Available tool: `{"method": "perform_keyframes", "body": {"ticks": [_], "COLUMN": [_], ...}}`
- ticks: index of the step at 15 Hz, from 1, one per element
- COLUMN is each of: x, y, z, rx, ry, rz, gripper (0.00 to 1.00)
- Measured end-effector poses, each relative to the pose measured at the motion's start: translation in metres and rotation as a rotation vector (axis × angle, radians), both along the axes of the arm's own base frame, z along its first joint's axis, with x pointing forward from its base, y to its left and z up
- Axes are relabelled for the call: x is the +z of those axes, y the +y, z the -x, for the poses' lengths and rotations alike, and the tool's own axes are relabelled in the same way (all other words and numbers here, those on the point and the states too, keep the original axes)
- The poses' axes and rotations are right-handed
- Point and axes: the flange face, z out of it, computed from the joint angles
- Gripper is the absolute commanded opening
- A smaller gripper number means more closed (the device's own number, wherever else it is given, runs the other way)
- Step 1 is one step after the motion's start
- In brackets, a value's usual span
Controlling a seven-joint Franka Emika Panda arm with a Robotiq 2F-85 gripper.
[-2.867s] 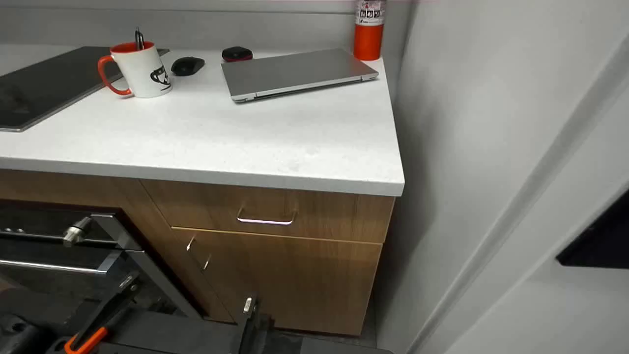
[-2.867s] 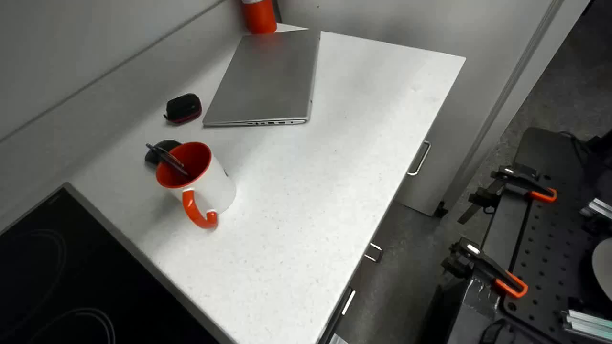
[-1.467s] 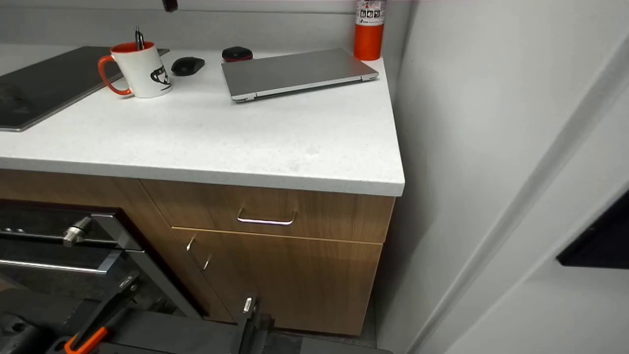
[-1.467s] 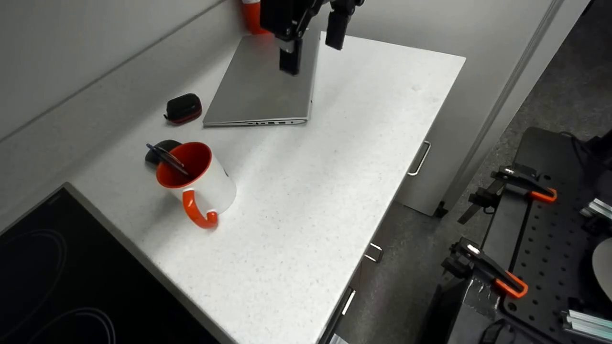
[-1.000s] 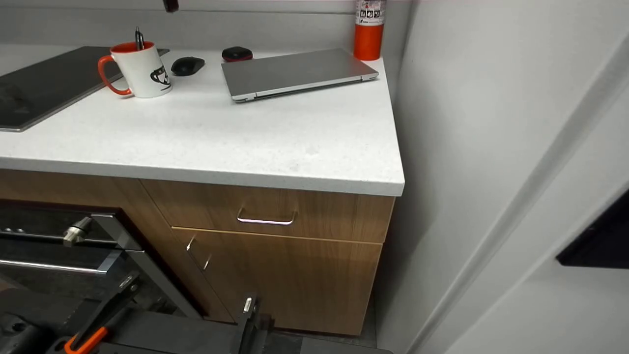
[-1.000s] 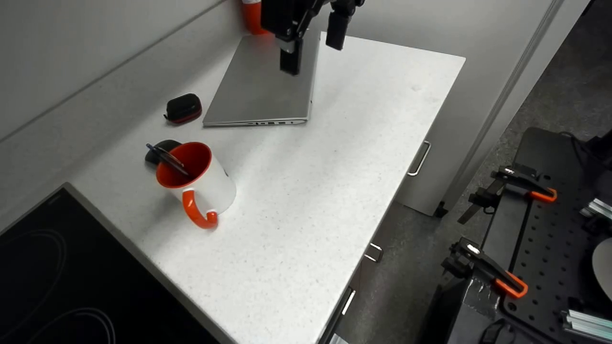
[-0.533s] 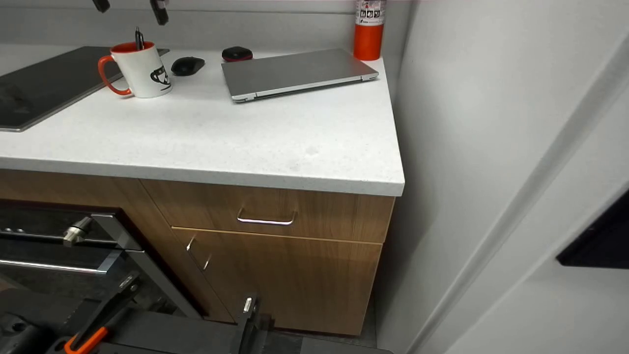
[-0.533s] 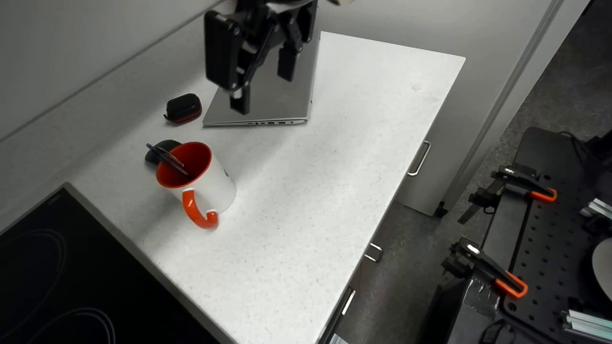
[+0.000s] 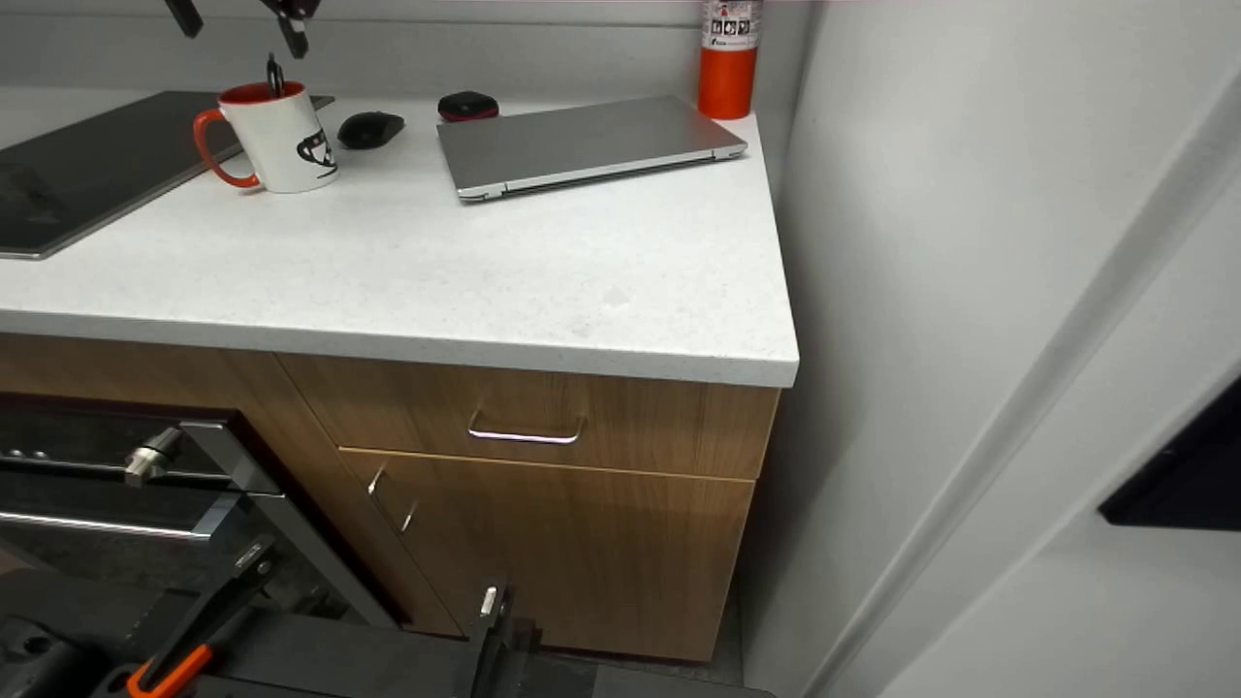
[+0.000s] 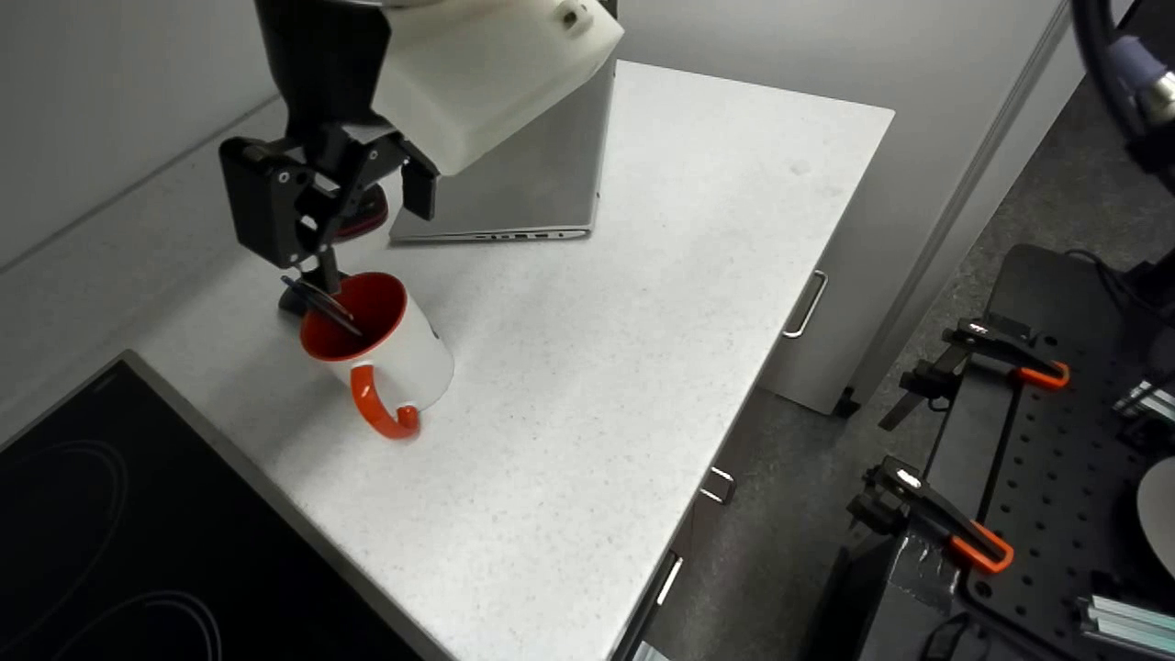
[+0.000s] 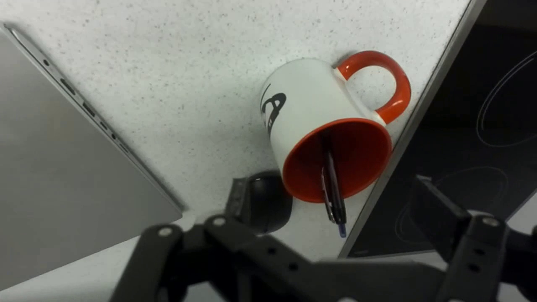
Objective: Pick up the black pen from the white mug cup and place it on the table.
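Note:
The black pen (image 11: 334, 193) leans in the white mug cup (image 11: 310, 100), its clip and blue button end sticking out past the red rim. The pen (image 9: 275, 79) and mug (image 9: 281, 145) also show in both exterior views (image 10: 323, 305) (image 10: 408, 367). The mug stands upright on the white table (image 10: 569, 413). My gripper (image 11: 331, 188) is open and empty. In the wrist view its fingers stand wide apart, either side of the pen's end. In an exterior view the gripper (image 9: 242, 34) hangs above the mug. The pen's lower end is hidden inside the mug.
A black mouse (image 9: 368, 130) lies beside the mug. A small black and red case (image 9: 468, 106) and a closed grey laptop (image 9: 591, 145) lie further along the counter. A red canister (image 9: 727, 82) stands at the back corner. A black cooktop (image 10: 110, 532) borders the mug's other side.
My gripper has come into view from above the laptop, moved across towards the mug and lowered, staying open. The mug and pen have not moved.

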Motion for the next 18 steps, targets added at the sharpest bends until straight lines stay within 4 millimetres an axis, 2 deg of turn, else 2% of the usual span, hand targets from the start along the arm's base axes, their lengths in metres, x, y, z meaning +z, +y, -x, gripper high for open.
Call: {"method": "perform_keyframes", "body": {"ticks": [10, 18], "x": [0.000, -0.005], "y": [0.004, 0.045], "z": [-0.007, -0.029], "rx": [-0.011, -0.038], "ry": [-0.030, -0.089], "rz": [0.026, 0.069], "gripper": [1.00, 1.00]}}
